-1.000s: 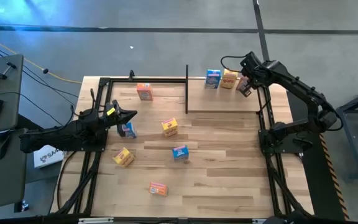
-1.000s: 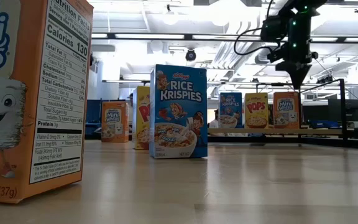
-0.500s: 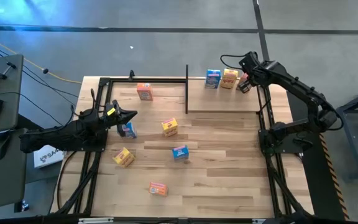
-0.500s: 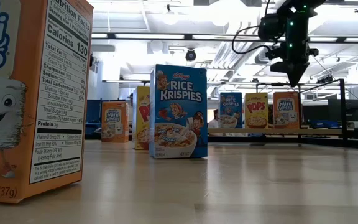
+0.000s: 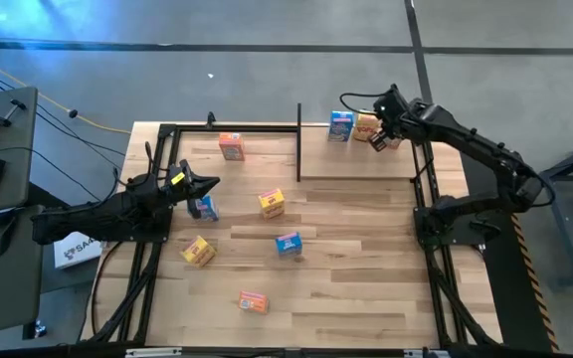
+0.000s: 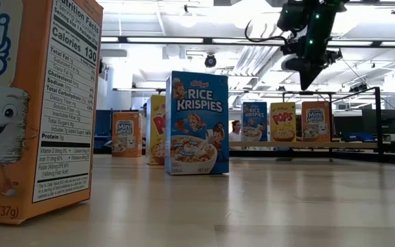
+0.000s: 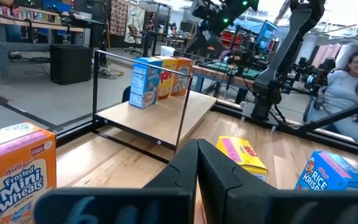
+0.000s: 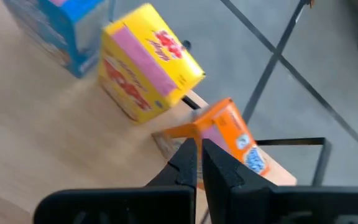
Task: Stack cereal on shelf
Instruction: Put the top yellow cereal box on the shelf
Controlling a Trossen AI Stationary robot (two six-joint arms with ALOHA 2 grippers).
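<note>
The shelf [image 5: 358, 161] is a small light board in a black frame at the table's far right. On its far edge stand three cereal boxes: blue [image 5: 341, 125], yellow [image 5: 365, 123] and orange [image 6: 315, 121]. My right gripper [image 6: 306, 84] hangs shut and tilted above them, touching nothing; in its wrist view the shut fingers [image 8: 197, 154] overlap the orange box [image 8: 230, 138]. My left gripper [image 5: 210, 184] waits shut at the table's left, above a blue box [image 5: 205, 208]. Several more cereal boxes stand on the tabletop.
Loose boxes on the tabletop: orange [image 5: 231, 146] far left, yellow [image 5: 272, 204] and blue [image 5: 287, 244] in the middle, yellow [image 5: 198, 251] left, orange [image 5: 254, 301] near. Black posts and a rail [image 5: 298, 139] frame the shelf. A person [image 7: 347, 93] sits beyond the table.
My right gripper, still shut, has swung from above the orange box toward the table's left, along the row on the shelf, risen a little, and tipped to a slant. The boxes have stayed where they were.
</note>
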